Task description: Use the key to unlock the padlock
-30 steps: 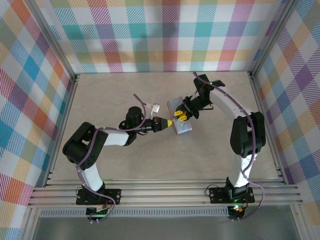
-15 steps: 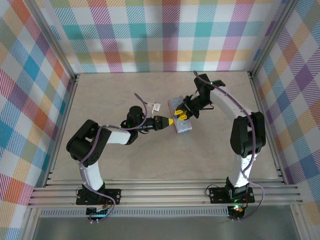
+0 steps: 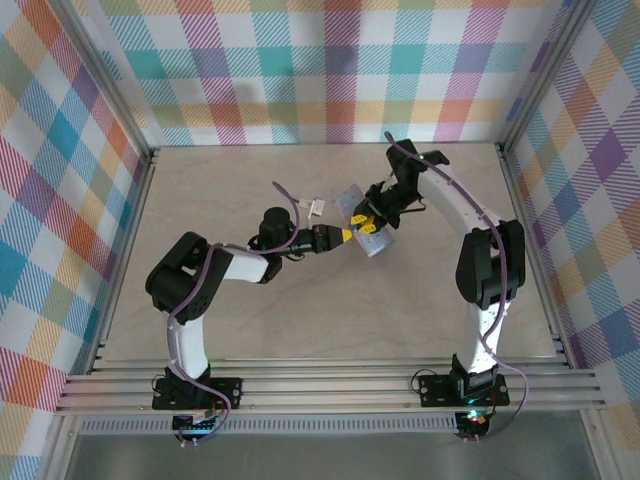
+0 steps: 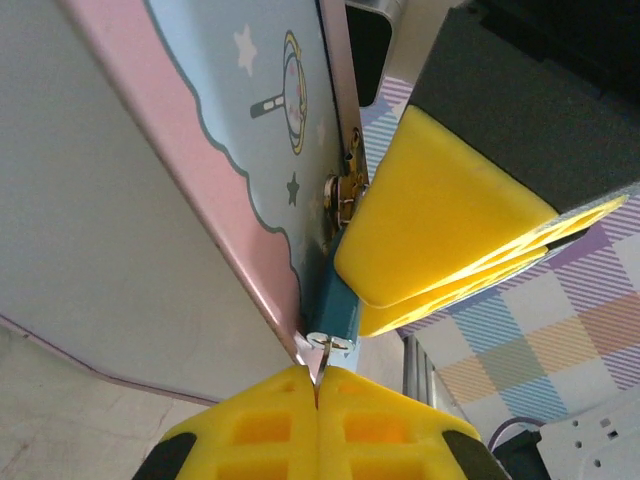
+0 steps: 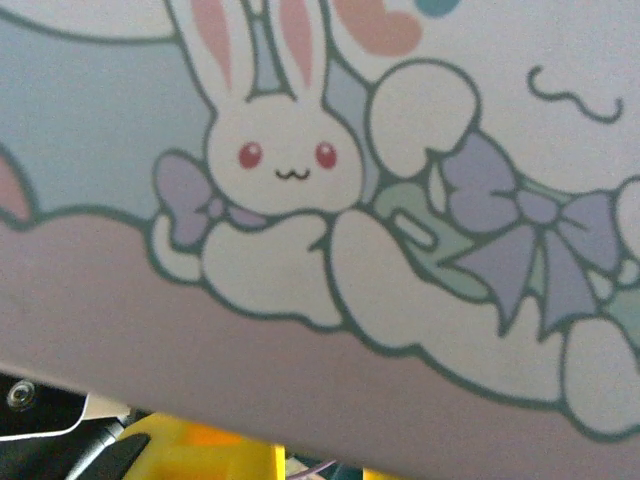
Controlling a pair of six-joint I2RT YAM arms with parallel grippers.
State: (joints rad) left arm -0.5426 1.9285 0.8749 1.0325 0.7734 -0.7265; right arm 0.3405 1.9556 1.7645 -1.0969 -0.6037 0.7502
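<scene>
Between the worktop's [image 3: 300, 310] middle and its far edge, the left tool [image 4: 318, 388] is clenching the key [image 4: 318, 368], its two yellow pads pressed flat together with only the thin metal sliver poking out beyond them. The key's long axis is running straight on from the tool's own line, and its tip is touching, or just entering, the silver keyhole end of the padlock [image 4: 338, 308]. I cannot tell how deep it is sitting. The padlock is lying directly ahead of the key, a small blue block with its length almost in line with the key and only slightly slanted. It is hanging at the clasp on the tin's [image 4: 250, 150] edge, with the tin tilted up off the worktop. Beyond it, the right tool [image 3: 362, 222] is reaching in from the far right, its pads pinching the padlock's upper part and steadying it. Judging from this, the left arm is the one doing the work. The coming move is a push along that shared axis, then a twist about it.
</scene>
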